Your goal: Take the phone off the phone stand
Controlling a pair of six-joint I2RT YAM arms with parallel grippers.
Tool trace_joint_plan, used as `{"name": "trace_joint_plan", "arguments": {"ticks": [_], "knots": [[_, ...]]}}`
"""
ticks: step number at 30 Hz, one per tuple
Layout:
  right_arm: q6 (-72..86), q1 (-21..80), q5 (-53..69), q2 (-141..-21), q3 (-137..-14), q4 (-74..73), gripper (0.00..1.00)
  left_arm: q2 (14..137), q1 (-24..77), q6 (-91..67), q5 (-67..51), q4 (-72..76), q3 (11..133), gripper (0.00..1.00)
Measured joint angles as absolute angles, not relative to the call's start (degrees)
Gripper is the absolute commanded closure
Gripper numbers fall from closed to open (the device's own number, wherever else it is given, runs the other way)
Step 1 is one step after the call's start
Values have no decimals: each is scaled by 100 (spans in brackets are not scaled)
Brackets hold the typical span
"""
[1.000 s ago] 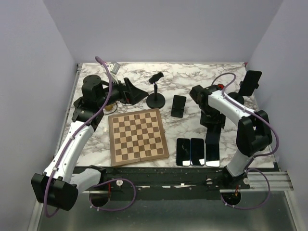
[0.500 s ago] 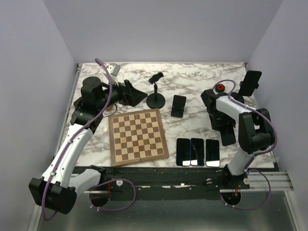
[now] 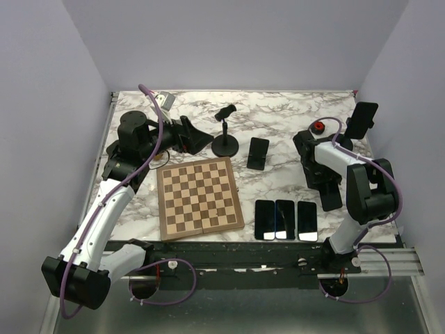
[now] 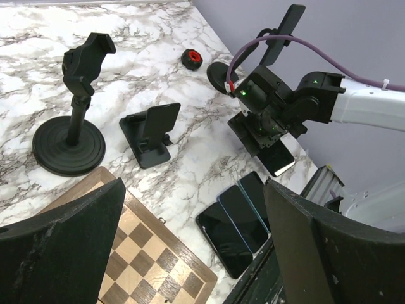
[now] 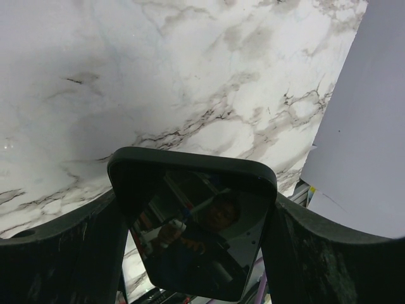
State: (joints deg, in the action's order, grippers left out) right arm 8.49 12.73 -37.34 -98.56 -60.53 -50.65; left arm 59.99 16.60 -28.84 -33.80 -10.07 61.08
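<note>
My right gripper [image 3: 325, 182] is shut on a black phone [image 5: 196, 240], its two fingers against the phone's long edges. It holds the phone [image 3: 331, 197] flat and low over the marble at the right, just behind the front row of phones. The phone also shows under that gripper in the left wrist view [image 4: 279, 159]. A low black phone stand [image 3: 258, 154] sits mid-table, empty. My left gripper [image 3: 191, 136] is open and empty, high over the back left [image 4: 196, 253].
Three phones [image 3: 285, 220] lie side by side at the front edge. A chessboard [image 3: 199, 197] lies left of them. An empty pole stand [image 3: 226, 133] stands behind it. Another phone in a clamp stand [image 3: 363, 119] and a red-topped knob [image 3: 318, 126] are at the back right.
My right gripper has carried the phone to the right, from behind the front row to its right end, then nearly stopped. The left arm has barely shifted.
</note>
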Motion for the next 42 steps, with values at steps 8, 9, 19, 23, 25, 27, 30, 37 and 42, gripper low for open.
{"name": "trace_joint_plan", "arguments": {"ticks": [8,9,19,23,25,27,30,37,42], "knots": [[740,1273,-3570,-9859,-6023,-4960,68,6001,1662,-2869,-3367,-1007,6108,1],[733,1273,-3557,-9859,-5996,-4936,68,6003,1662,-2864,-3363,-1007,6108,1],[628,1273,-3527,-10062,-5942,-4936,47,6055,1662,-2845,-3339,-1046,6108,2],[593,1273,-3527,-10062,-5942,-4934,35,6064,1662,-2840,-3336,-1050,6108,1],[589,1273,-3522,-10060,-5942,-4934,28,6066,1662,-2832,-3332,-1052,6108,2],[585,1273,-3516,-10047,-5940,-4934,21,6069,1662,-2829,-3328,-1055,6108,2],[565,1273,-3457,-9983,-5905,-4919,15,6077,1662,-2827,-3326,-1055,6108,1],[541,1273,-3378,-9861,-5885,-4921,7,6097,1662,-2827,-3321,-1055,6108,2],[602,1273,-3393,-9808,-5944,-5035,6,6099,1662,-2827,-3321,-1055,6108,1]]}}
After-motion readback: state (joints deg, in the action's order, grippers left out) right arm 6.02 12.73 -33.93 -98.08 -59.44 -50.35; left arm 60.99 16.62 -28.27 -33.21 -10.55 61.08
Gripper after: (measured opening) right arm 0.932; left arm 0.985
